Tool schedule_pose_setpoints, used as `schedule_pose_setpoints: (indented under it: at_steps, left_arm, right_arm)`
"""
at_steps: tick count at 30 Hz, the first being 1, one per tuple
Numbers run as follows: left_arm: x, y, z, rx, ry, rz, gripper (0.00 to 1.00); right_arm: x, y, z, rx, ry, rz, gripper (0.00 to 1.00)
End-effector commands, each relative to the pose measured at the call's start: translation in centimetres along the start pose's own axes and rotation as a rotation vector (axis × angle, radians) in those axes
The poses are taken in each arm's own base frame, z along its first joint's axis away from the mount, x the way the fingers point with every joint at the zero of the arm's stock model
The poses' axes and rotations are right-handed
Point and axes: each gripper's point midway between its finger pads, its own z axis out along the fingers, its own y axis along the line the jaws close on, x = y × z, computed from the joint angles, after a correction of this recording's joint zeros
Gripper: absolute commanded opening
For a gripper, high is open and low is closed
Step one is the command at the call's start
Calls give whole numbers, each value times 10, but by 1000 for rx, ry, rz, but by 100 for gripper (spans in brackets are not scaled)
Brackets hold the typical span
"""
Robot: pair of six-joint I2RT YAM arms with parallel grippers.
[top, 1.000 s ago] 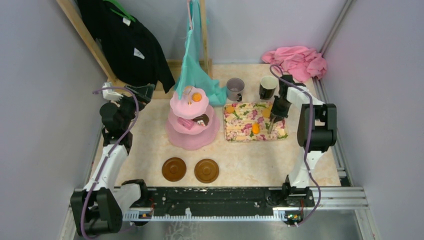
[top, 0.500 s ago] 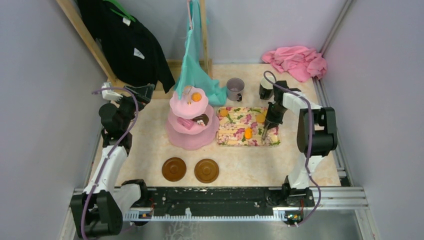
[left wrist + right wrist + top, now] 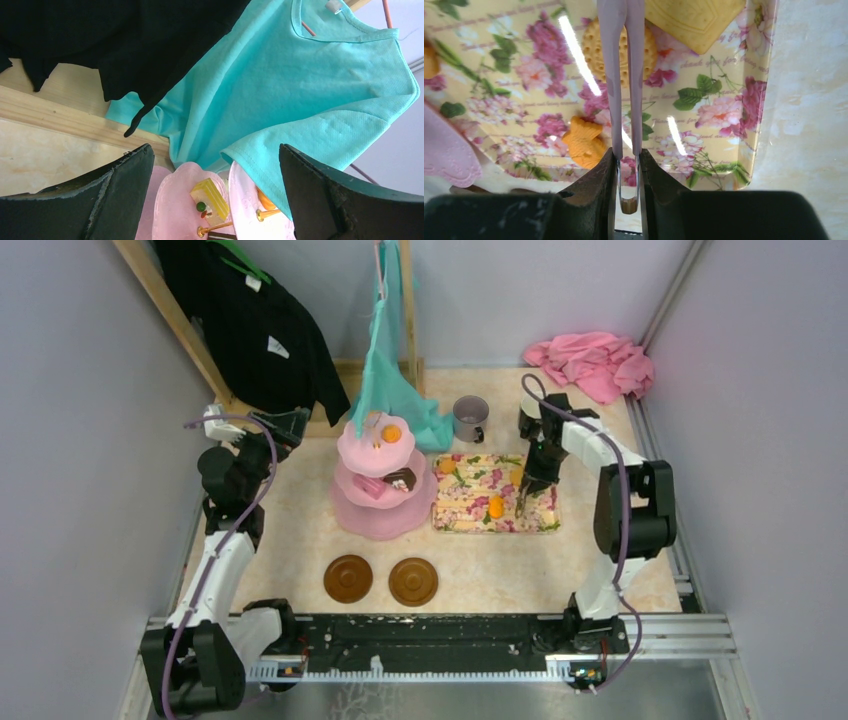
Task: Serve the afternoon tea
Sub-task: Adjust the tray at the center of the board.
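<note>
Item: my right gripper (image 3: pixel 628 167), clamped tight on pink tongs (image 3: pixel 626 75) over the floral tray (image 3: pixel 724 115) (an orange cake (image 3: pixel 584 142) lies on it). Item: my left gripper (image 3: pixel 215 150), fingers wide apart, empty, facing the pink stand (image 3: pixel 172 210).

A lab test cell: plain grey walls (image 3: pixel 770 490), aluminium mounting rail (image 3: pixel 690 635) along table (image 3: pixel 500 570) edge

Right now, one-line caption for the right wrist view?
Right claw pinches pink tongs above a floral tray holding an orange fish-shaped cake and a round biscuit.
</note>
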Motion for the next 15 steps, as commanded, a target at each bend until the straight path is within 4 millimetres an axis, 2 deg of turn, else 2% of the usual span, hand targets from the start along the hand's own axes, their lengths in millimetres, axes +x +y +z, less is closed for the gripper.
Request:
schedule_pose_setpoints:
  at_steps: [1,3,5,8,11,15]
  left_arm:
    - [-15,-16,0,48,-37,23,99]
    - [-17,-16,-1,46,-41,25,99]
    - [-17,-16,-1,47,-43,27,99]
    - [-17,-17,-1,49,-42,26,99]
    - [-17,-17,-1,52,-41,23,99]
    - [-17,-17,-1,51,-41,21,99]
  right_arm:
    - [-22,29,-54,-72,-137,-42,1]
    - [-22,30,-60,-70,-148,-49,1]
    - [-20,32,-76,-82,-183,-65,2]
    - [-8,32,-82,-80,-202,-92,5]
    - [11,31,-79,-50,-210,-129,5]
    - [39,38,-63,2,-204,-210,7]
